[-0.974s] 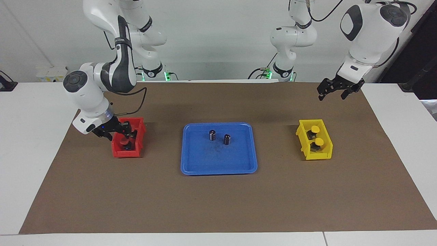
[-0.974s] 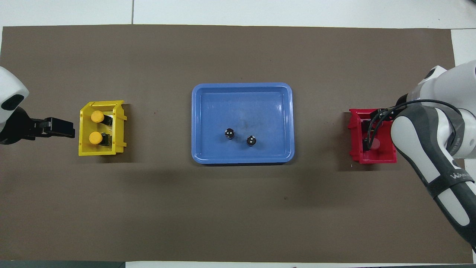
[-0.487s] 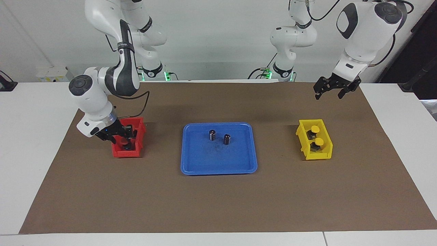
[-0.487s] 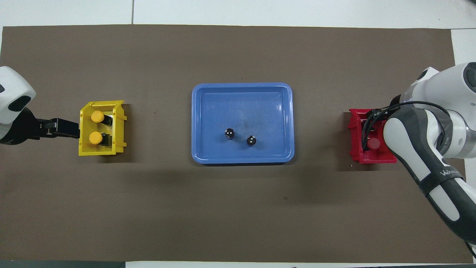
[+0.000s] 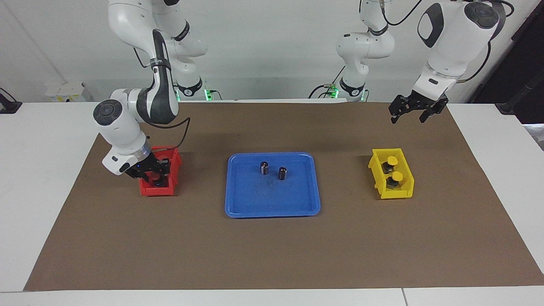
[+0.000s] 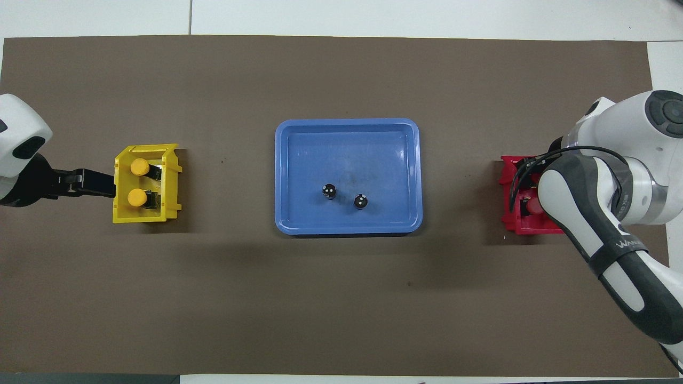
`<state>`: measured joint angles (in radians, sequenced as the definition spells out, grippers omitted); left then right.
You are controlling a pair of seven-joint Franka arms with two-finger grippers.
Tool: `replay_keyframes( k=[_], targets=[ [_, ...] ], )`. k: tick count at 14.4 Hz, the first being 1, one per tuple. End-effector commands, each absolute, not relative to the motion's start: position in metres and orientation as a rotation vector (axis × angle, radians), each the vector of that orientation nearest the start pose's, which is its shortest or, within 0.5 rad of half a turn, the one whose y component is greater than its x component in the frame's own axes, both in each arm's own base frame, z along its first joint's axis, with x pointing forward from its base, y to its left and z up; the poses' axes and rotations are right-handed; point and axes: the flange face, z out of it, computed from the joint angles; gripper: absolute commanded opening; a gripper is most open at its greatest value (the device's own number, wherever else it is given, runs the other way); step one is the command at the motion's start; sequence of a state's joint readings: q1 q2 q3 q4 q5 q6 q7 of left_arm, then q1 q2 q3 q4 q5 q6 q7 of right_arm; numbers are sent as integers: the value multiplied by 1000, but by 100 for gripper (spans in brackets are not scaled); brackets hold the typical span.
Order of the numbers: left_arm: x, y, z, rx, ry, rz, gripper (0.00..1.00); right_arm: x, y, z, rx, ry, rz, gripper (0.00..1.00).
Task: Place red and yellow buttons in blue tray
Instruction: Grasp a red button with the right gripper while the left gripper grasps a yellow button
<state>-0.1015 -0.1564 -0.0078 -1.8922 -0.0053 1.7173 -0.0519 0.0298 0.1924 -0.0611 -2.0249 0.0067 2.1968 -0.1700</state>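
Two yellow buttons [image 5: 392, 160] [image 5: 397, 175] sit in the small yellow bin [image 5: 380, 187]; the overhead view shows them too [image 6: 140, 167] [image 6: 137, 198]. My left gripper [image 5: 410, 114] is open and raised over the mat beside that bin's edge [image 6: 104, 184]. My right gripper [image 5: 154, 171] is down inside the small red bin [image 5: 158, 191]. One red button cap [image 6: 533, 206] peeks out under the right arm; the other is hidden. The blue tray [image 5: 272, 211] [image 6: 347, 133] lies mid-table and holds no button.
Two dark capless cylinders [image 5: 264, 167] [image 5: 282, 173] stand in the blue tray on the side nearer the robots. A brown mat [image 5: 272, 255] covers the table. The right arm's forearm [image 6: 603, 240] hangs over the red bin.
My right gripper has shifted a little inside the red bin and its wrist has turned. My left gripper has risen slightly and drifted toward the yellow bin.
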Motion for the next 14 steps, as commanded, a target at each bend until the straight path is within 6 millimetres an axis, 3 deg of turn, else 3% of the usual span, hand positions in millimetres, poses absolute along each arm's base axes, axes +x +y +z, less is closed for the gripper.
replay_keyframes(
  k=[1, 9, 14],
  targets=[
    [502, -64, 573, -3148, 77, 18, 100, 579, -21, 353, -3123, -265, 39, 63],
    [504, -68, 577, -3149, 92, -3, 100, 573, -30, 348, -3117, -286, 70, 61],
    [503, -68, 578, -3149, 95, 4, 100, 572, -30, 347, -3115, -295, 74, 37]
  ],
)
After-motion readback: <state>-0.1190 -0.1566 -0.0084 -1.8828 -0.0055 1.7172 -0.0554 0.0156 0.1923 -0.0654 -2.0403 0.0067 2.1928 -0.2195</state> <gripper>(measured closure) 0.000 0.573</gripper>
